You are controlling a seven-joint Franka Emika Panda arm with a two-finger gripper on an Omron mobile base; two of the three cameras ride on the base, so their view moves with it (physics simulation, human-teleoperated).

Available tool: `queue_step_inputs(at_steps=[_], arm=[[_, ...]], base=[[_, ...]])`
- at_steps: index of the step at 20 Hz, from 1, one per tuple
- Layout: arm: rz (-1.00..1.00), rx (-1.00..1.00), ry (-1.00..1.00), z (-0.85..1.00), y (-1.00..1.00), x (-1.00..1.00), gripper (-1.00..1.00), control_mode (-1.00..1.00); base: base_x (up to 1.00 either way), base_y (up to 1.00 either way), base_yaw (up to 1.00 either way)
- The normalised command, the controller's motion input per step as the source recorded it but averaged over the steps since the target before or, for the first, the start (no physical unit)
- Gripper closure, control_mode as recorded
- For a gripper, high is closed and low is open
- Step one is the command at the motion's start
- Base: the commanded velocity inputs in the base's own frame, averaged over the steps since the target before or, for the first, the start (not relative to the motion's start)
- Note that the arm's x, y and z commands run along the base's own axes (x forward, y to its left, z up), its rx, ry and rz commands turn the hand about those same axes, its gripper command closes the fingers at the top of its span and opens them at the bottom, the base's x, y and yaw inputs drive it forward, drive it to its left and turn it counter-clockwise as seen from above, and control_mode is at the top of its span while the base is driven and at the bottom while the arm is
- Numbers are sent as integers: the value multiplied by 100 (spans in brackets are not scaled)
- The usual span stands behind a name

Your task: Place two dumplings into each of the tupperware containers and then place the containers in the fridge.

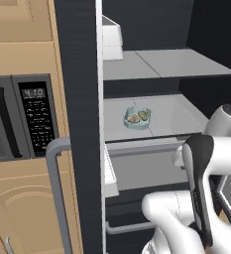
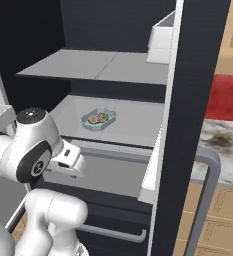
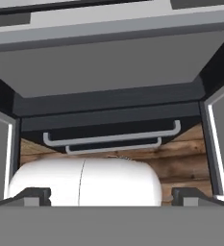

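A black microwave with a lit keypad (image 1: 23, 116) sits set into light tan wooden cabinets (image 1: 25, 198) at far left; a speckled grey-white stone countertop (image 2: 223, 150) lies at right, with a red wall panel (image 2: 227, 97) behind it.

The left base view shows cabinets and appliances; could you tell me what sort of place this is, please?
A rendered home kitchen, most likely: an open fridge with a tupperware container of dumplings on its shelf, a built-in microwave, and wooden cabinets.

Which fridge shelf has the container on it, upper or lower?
The lower shelf: the container with two dumplings sits there; the upper shelf holds none.
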Motion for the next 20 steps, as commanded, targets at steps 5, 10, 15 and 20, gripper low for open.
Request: queue_step_inputs(at_steps=[5,10,15,20], arm=[[1,0,0,0,58,0,-100,-100],[-1,0,0,0,2,1,-100,-100],[0,0,0,0,-3,0,-100,100],[0,0,0,0,0,0,-100,100]], base=[[0,0,0],[0,0,0],[-1,-2,1],[-91,-39,7]])
